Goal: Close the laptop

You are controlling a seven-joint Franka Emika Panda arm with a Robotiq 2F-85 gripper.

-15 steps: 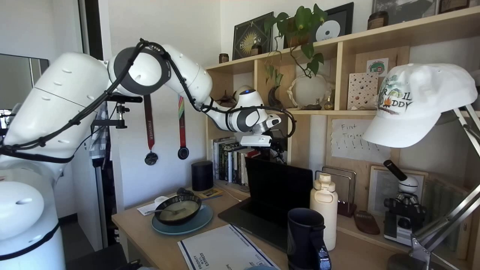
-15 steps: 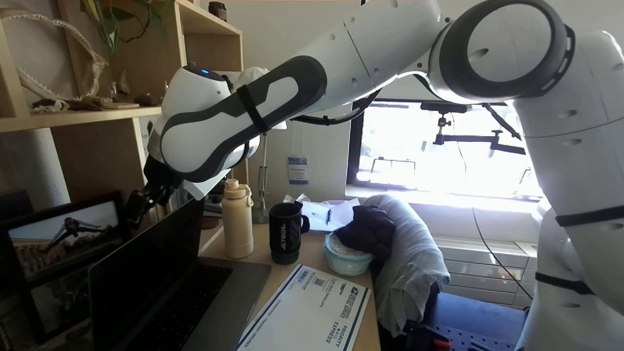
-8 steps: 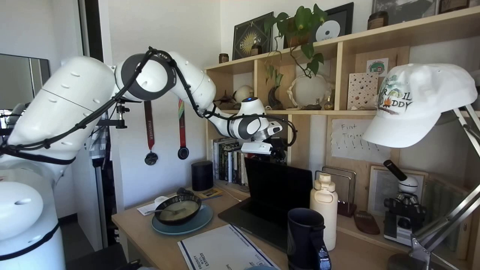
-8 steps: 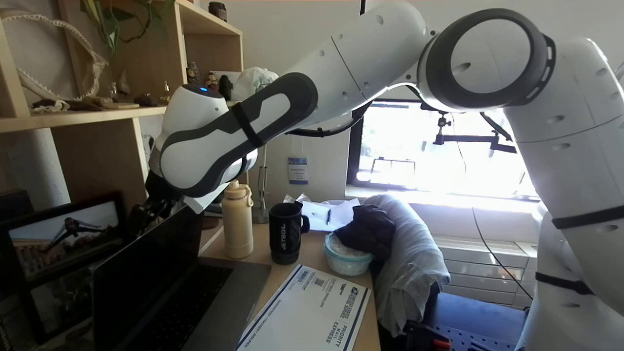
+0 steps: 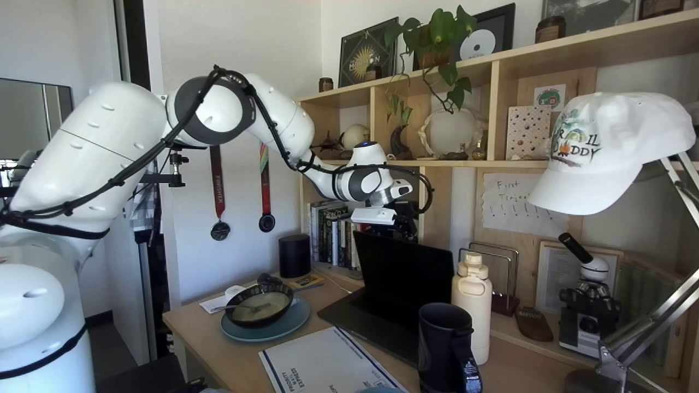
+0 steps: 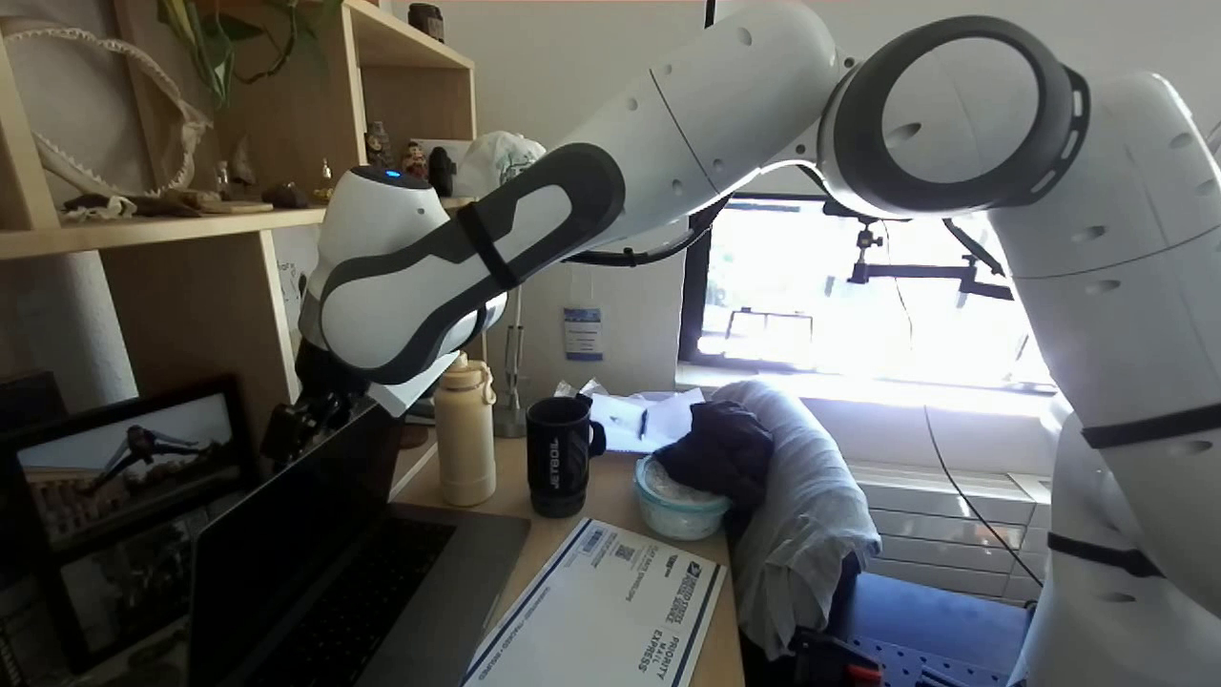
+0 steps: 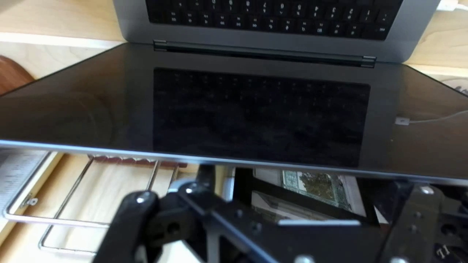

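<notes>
Your black two-fingered claw (image 7: 302, 181) has its fingers (image 7: 415, 208) spread well apart, their tips reaching behind the top edge of the raised lid of the thin dark grey laptop (image 7: 256, 109); you cannot tell from these views whether they touch it. That laptop sits right below your claw in both exterior views, its lid tilted and its keyboard base flat on the pale wooden worktop (image 5: 191, 319). Lower than the claw, at the back of the lid, you see a silver wire rack with a dark red base (image 5: 507, 307) and a black-framed photograph (image 6: 134, 468). Farther off from the claw, beside one end of the laptop, an upright cream bottle with a carrying loop (image 6: 465, 439) stands near a tall black mug lettered JETBOIL (image 6: 558, 458). Across the keyboard base from your claw, a flat white mailing envelope with blue borders (image 6: 610, 611) lies just beside the laptop. Well apart from the claw, past the laptop's opposite end, a round black bowl (image 5: 248, 293) rests on a round blue plate (image 5: 273, 333).
</notes>
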